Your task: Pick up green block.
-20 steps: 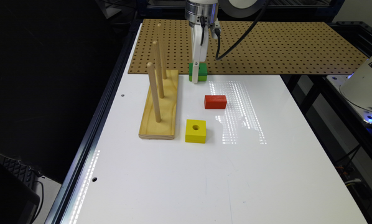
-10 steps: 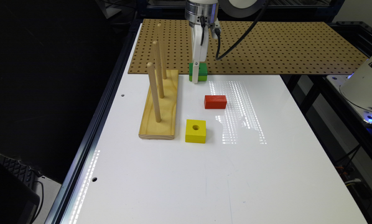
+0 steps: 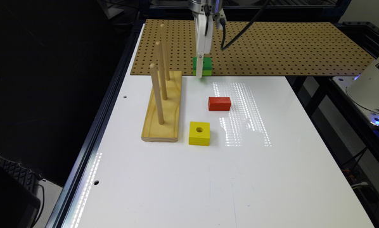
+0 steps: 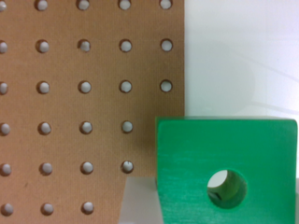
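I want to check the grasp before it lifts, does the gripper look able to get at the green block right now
Yes. The gripper is already down at the green block, at the pegboard edge. Nothing crowds it: the red block and peg stand sit apart. The gripper is closed on the block.

On the white table (image 3: 272, 177) I see a wooden peg stand (image 3: 162, 107) with three upright pegs. The yellow block (image 3: 199, 133), with a round hole, lies just beside the stand's near end, at its 3 o'clock. The red block (image 3: 219, 103) lies at 1 o'clock from the yellow one, apart from it. The brown pegboard (image 3: 272, 44) covers the table's far part.
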`<action>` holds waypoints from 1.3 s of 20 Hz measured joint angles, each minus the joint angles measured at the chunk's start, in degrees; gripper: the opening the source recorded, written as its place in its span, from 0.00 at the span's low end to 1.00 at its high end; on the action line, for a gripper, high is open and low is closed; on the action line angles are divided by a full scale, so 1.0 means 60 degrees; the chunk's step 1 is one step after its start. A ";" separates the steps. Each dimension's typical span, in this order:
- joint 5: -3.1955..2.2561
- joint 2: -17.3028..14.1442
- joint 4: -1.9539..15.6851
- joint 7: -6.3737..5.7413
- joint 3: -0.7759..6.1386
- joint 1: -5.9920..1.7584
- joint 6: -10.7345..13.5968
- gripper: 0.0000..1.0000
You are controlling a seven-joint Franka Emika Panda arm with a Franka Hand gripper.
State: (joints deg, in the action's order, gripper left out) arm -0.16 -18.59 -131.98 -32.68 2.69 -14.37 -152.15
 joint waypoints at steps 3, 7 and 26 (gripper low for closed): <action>0.0000 0.0011 -0.0003 0.0000 0.0000 0.0000 0.0024 0.00; 0.0000 0.0186 -0.0001 0.0000 0.0000 0.0000 0.0142 0.00; 0.0004 0.1908 -0.0004 0.0000 0.0002 0.0001 0.1847 0.00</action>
State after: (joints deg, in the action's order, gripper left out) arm -0.13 -7.14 -132.00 -32.68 2.70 -14.37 -141.07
